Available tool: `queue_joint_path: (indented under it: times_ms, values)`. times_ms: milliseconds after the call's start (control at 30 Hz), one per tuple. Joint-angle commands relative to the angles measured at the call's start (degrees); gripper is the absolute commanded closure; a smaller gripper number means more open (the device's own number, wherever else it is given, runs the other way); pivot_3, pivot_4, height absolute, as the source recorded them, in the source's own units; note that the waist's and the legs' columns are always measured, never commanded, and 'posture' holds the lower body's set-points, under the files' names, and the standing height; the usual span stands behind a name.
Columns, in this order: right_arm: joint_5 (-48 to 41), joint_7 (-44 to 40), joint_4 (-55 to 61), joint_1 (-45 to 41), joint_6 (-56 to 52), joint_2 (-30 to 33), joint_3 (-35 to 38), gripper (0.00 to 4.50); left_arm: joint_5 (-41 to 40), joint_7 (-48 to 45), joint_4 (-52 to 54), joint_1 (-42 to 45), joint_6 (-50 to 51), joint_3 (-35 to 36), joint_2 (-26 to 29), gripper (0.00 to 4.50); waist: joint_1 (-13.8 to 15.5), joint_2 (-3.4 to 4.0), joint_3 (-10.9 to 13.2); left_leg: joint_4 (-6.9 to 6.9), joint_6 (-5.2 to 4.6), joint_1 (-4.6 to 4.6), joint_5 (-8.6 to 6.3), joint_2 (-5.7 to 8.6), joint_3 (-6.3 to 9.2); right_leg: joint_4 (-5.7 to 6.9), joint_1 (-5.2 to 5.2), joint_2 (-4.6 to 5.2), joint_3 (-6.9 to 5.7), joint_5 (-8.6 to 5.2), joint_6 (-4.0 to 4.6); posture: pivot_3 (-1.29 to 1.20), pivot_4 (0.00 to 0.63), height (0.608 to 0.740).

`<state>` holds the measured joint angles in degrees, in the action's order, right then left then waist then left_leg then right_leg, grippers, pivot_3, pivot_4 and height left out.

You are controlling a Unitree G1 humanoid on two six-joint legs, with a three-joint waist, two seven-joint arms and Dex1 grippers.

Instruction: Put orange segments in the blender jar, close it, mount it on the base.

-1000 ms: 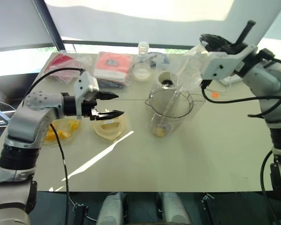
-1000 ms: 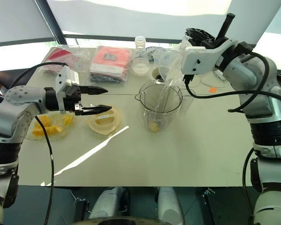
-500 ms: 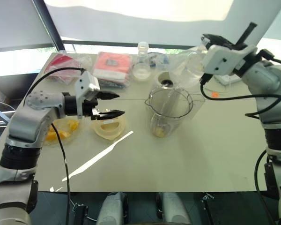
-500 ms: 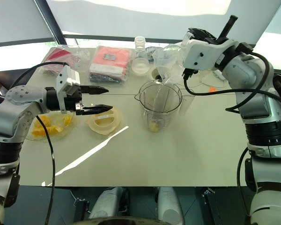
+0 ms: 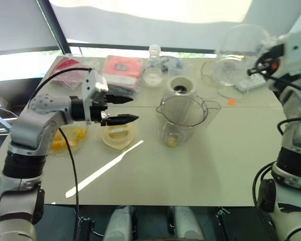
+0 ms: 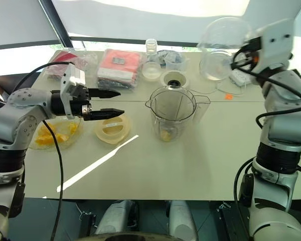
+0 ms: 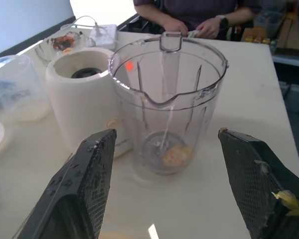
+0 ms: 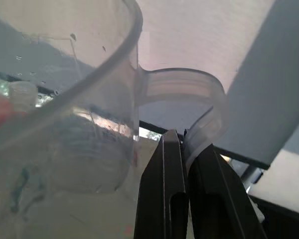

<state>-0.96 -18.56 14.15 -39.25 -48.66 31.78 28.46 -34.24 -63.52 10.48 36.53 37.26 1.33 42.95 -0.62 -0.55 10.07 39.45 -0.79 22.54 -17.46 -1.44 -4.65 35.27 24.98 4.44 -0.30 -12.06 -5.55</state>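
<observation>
**Lid under the left jaws, jar just past their tips**

Nearest the robot, the left gripper (image 6: 104, 102) hangs level with its two black fingers well apart and nothing between them; a scrap of yellow pulp clings to one fingertip (image 7: 287, 198) in the left wrist view. Directly below the jaws lies the flat cream round lid (image 6: 112, 130) on the table (image 6: 200, 165). Behind the gripper, under its forearm, sits a shallow glass bowl (image 6: 45, 140) holding more orange segments (image 6: 55, 133).

Straight ahead of the open jaws, a short way past their tips, stands the blender jar (image 6: 173, 114) — upright, its long axis vertical, spout turned toward the left gripper. A single pale orange piece already rests beside the blade at its bottom. Just beyond it, close behind, is the white base (image 6: 173, 79), its dark socket facing up and unoccupied.

Farther off, the right gripper (image 8: 184, 149) has its fingers pressed together on the handle of a clear measuring jug (image 6: 221, 50), held up in the air well to the far side of the jar.

By my reading, filling is largely done and closing comes next: the left arm is much the nearer to both lid and jar, and the lid lies flat, so the jaws would need to tip downward to take its rim.

No label or writing can be read on the jar, lid or base.
</observation>
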Motion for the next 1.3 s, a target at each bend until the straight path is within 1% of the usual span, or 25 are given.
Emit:
queue_joint_path:
  times_ms: [33,167,233,367,633,767,900,1133,1233,1267,1300]
  values:
    - [-0.2,6.3,4.5,4.4,-1.7,-2.8,6.6,4.45,-2.6,-0.8,4.2,0.1,1.4,2.0,1.8,1.13,-0.1,-0.03,0.0,-0.03,0.0,0.0,0.0,0.01,0.01,-0.02,0.0,0.0,0.0,0.0,0.0,0.0,0.15,0.74]
    - [0.4,12.8,2.4,10.2,1.6,-6.9,10.0,4.45,-2.4,-0.7,5.3,-1.5,1.7,1.3,2.7,1.13,-0.3,0.02,0.0,-0.11,0.02,-0.06,0.01,0.04,-0.01,-0.01,0.0,-0.01,0.02,0.0,0.0,0.0,0.15,0.74]
    - [0.5,14.1,0.6,12.5,4.1,-7.2,9.1,4.45,-1.8,-0.3,5.2,-1.9,1.6,1.0,2.7,1.13,-0.5,0.05,0.0,-0.15,0.06,-0.09,0.04,0.06,-0.02,0.0,0.0,-0.01,0.03,0.0,0.0,0.0,0.15,0.74]
    - [-1.3,16.6,-5.9,14.6,11.9,-10.2,8.9,4.45,-1.4,0.9,5.9,-3.2,1.6,0.7,2.4,1.13,-0.8,0.06,0.0,-0.16,0.1,-0.15,0.07,0.05,-0.01,0.0,-0.01,-0.05,0.06,0.0,0.01,0.0,0.15,0.74]
    - [-2.9,26.5,-22.6,12.2,21.9,-13.4,9.7,4.45,-1.9,3.7,8.2,-5.8,2.7,1.1,2.2,1.13,-0.6,0.08,0.0,-0.19,0.12,-0.13,0.07,0.04,0.03,-0.01,-0.02,-0.06,0.07,-0.01,0.01,0.0,0.15,0.74]
    - [-3.3,28.4,-28.7,11.7,26.5,-13.5,7.8,4.45,-2.1,4.9,8.9,-6.5,3.0,1.1,2.0,1.13,-0.6,0.08,0.0,-0.2,0.11,-0.13,0.07,0.05,0.02,-0.03,-0.02,-0.05,0.08,0.0,0.01,0.0,0.15,0.74]
    - [-3.9,30.1,-32.3,12.1,29.1,-13.5,6.9,4.45,-1.9,5.8,9.0,-6.7,3.0,0.8,1.6,1.13,-0.6,0.08,0.0,-0.21,0.12,-0.13,0.08,0.05,0.02,-0.03,-0.02,-0.05,0.08,-0.01,0.01,0.0,0.15,0.74]
    - [-5.3,30.9,-33.8,13.8,31.2,-13.5,5.2,4.45,-1.7,6.4,8.9,-6.6,2.9,0.4,1.3,1.13,-0.6,0.08,0.0,-0.21,0.12,-0.14,0.08,0.04,0.03,-0.03,-0.02,-0.05,0.08,0.0,0.01,0.0,0.15,0.74]
    - [-5.7,31.3,-33.6,14.7,31.6,-13.7,4.7,3.53,-1.5,6.4,8.5,-6.2,2.8,0.2,1.2,1.13,-0.6,0.08,0.0,-0.21,0.12,-0.14,0.08,0.04,0.03,-0.03,-0.03,-0.05,0.08,-0.01,0.01,0.0,0.15,0.74]
    - [-5.8,31.4,-33.5,14.9,31.7,-13.7,4.5,3.08,-1.4,6.4,8.4,-6.1,2.7,0.1,1.2,1.13,-0.6,0.08,0.0,-0.21,0.12,-0.14,0.08,0.04,0.03,-0.03,-0.03,-0.05,0.08,-0.01,0.01,0.0,0.15,0.74]
    - [-5.9,31.6,-33.4,15.2,31.6,-13.7,4.4,2.53,-1.4,6.4,8.2,-6.0,2.7,0.0,1.2,1.13,-0.6,0.08,0.0,-0.21,0.12,-0.14,0.08,0.04,0.03,-0.04,-0.03,-0.05,0.08,-0.01,0.01,0.0,0.15,0.74]
